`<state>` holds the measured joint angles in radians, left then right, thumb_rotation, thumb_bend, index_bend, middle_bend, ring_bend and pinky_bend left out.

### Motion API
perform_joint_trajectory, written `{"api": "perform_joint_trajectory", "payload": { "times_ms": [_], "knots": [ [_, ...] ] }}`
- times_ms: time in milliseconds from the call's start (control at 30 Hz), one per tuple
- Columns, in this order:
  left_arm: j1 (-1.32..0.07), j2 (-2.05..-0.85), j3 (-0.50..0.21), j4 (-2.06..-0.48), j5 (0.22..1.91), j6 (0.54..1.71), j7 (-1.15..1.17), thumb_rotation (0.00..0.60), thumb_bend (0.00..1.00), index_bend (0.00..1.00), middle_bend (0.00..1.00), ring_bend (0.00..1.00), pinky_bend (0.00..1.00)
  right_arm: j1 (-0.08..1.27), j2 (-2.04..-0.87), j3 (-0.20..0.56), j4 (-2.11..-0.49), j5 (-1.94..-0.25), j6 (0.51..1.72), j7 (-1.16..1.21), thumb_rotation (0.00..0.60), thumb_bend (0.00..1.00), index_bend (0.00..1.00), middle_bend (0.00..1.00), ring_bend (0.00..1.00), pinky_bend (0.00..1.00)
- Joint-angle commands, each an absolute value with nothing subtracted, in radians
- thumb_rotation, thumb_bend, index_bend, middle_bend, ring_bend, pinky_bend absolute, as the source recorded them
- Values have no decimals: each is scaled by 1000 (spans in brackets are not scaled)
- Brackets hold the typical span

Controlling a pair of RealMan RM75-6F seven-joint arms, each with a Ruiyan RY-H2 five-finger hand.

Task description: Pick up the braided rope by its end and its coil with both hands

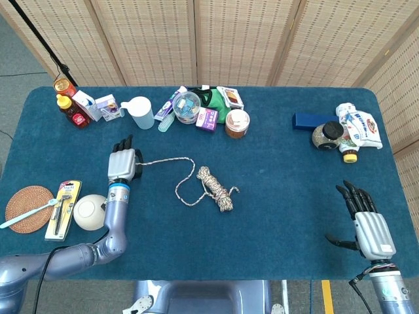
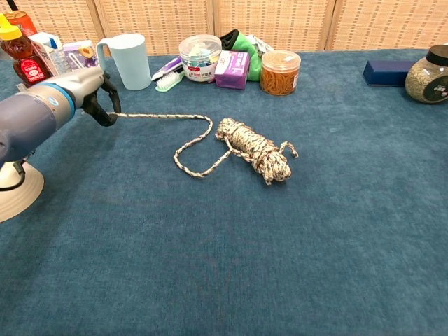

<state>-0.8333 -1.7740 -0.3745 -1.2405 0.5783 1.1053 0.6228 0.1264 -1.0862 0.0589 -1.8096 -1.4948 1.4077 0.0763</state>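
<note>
A: Holding the free end of the braided rope [image 1: 185, 175] is the left hand [image 1: 122, 163], pinching it between curled fingers toward the desk's left side, a little short of the back edge. What makes the next bit go well?

B: Judging from the layout, keep that pinch firm and lift gently, so the slack loop pays out without dragging the coil [image 2: 255, 149]. The coil lies near the middle of the desk [image 2: 329, 231], well apart from both hands, and it needs its own grasp: come down over its bundled middle and close around the whole bunch, not one strand.

A: And the right hand [image 1: 367, 222]?

B: It sits by the front right corner, palm down, fingers spread and holding nothing. It has a long way to travel across the desk to the coil.

A: How is the left arm posed?

B: The forearm runs from the front left corner toward the back, with the wrist raised; in the chest view the rope leaves the fingers and runs fairly straight to the right before curving into its loop. The white cup [image 1: 140, 111] stands just behind that hand, so a straight upward lift looks safer than a swing toward the back
</note>
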Motion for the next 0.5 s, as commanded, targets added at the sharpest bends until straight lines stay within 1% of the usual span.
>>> {"api": "perform_joint_trajectory", "payload": {
  "times_ms": [33,267,400,500],
  "knots": [
    [-817,-1738,-367,-1289,610,1133,613,600,460,554,0,0,70,127,-1088,58,-1809,-1495,1406,74,600,0,0,0,0,0],
    [-804,-1665,-377,-1403,651,1161,609,600,459,554,0,0,70,137,-1093,61,-1819,-1491,1392,70,600,0,0,0,0,0],
    [-803,-1582,-398,-1538,685,1199,632,600,459,554,0,0,70,205,-1051,106,-1884,-1468,1313,56,600,0,0,0,0,0],
    [-798,-1549,-404,-1594,689,1214,638,600,459,554,0,0,70,243,-1021,124,-1926,-1441,1253,58,600,0,0,0,0,0]
  ]
}}
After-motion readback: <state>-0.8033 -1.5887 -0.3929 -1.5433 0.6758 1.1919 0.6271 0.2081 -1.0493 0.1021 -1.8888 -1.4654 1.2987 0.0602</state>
